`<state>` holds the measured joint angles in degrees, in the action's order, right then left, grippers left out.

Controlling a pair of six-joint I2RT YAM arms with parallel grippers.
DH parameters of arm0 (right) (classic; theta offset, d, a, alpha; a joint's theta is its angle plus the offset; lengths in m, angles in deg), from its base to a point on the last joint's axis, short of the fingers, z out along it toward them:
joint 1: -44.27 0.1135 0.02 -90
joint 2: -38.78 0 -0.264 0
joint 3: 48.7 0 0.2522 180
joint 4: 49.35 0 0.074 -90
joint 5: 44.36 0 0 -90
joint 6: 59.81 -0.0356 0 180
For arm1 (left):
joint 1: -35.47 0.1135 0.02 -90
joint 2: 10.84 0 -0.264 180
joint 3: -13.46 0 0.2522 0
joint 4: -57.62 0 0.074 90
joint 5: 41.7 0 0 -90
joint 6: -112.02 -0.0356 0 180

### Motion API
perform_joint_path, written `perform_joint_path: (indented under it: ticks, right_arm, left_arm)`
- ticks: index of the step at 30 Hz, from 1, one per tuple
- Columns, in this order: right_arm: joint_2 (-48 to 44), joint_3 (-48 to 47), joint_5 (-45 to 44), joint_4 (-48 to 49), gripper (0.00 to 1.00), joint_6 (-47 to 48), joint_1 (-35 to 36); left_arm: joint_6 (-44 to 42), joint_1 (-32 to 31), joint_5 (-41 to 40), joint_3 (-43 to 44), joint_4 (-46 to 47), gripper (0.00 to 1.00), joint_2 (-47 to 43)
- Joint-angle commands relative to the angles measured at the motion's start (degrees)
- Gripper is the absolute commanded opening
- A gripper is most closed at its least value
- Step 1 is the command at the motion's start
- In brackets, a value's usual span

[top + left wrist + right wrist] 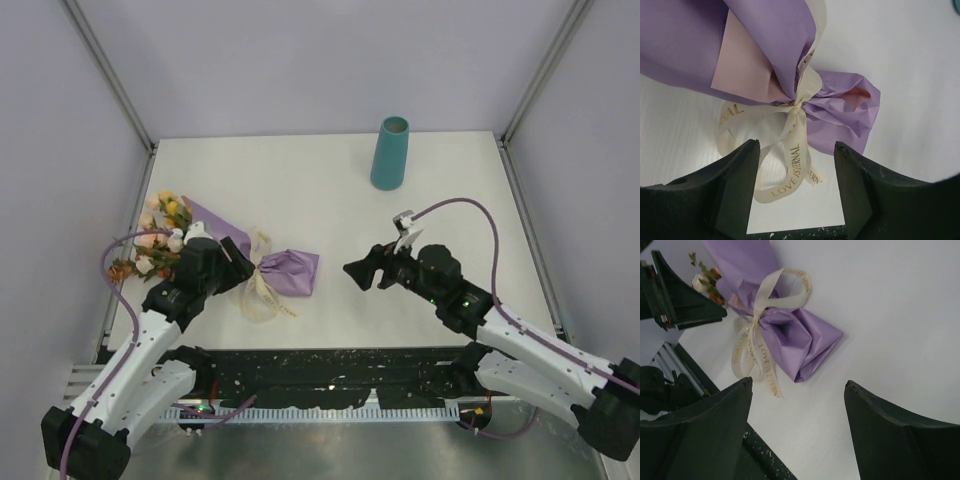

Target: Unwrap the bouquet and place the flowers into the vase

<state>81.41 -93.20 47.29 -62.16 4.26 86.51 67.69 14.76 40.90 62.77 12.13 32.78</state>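
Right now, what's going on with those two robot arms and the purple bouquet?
The bouquet lies on the white table, still wrapped in purple paper and tied with its cream ribbon bow, its flowers poking out at the left end. The left gripper hangs open at the bow, clamping nothing. The right gripper is open too, pointed at the bouquet's crumpled tail but apart from it. The teal vase stands upright at the far side, no flowers in it.

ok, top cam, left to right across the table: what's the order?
flowers → ribbon bow → purple paper tail → right hand. Left out: the left hand, which sits over the bouquet, and the vase, which stands farther back and overlaps the right hand's span.
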Motion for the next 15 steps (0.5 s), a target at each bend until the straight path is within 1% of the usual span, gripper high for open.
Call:
perform_joint_path:
  ticks: [1,4,7,9,11,12,13,14,15]
  right_arm:
    - [10.17,1.56,6.8,17.4,0.77,-1.85,5.2]
    - [18.94,-0.54,5.56,19.08,0.65,-0.61,8.73]
    - [25.47,-1.68,5.82,24.6,0.64,0.09,13.47]
    - [30.56,-3.52,4.34,26.72,0.63,0.97,16.89]
    - [38.19,-6.42,3.28,27.96,0.61,2.28,19.79]
    - [39.88,-7.74,3.1,28.23,0.6,2.64,20.6]
    - [43.2,-9.76,1.88,28.32,0.59,4.03,22.6]
    - [44.54,-10.99,-0.05,28.32,0.58,4.74,24.54]
    - [47.08,-13.44,-1.46,27.19,0.57,6.67,25.43]
  left_arm:
    - [2.41,0.58,3.44,-2.14,6.23,0.64,1.64]
    - [1.53,0.93,5.98,-3.64,7.37,0.62,3.14]
    - [0.56,1.11,6.61,-4.96,8.52,0.59,2.79]
    - [0.47,1.2,4.95,-6.1,8.52,0.59,2.09]
    - [0.12,1.9,3.01,-7.42,8.87,0.57,1.91]
    - [-0.14,2.51,2.4,-7.34,8.53,0.53,2.17]
    - [-0.49,3.47,2.48,-6.99,7.74,0.48,2.78]
    - [-0.93,4.18,3.17,-6.81,7.64,0.45,3.23]
    - [-1.28,4.8,4.22,-6.9,7.99,0.45,3.67]
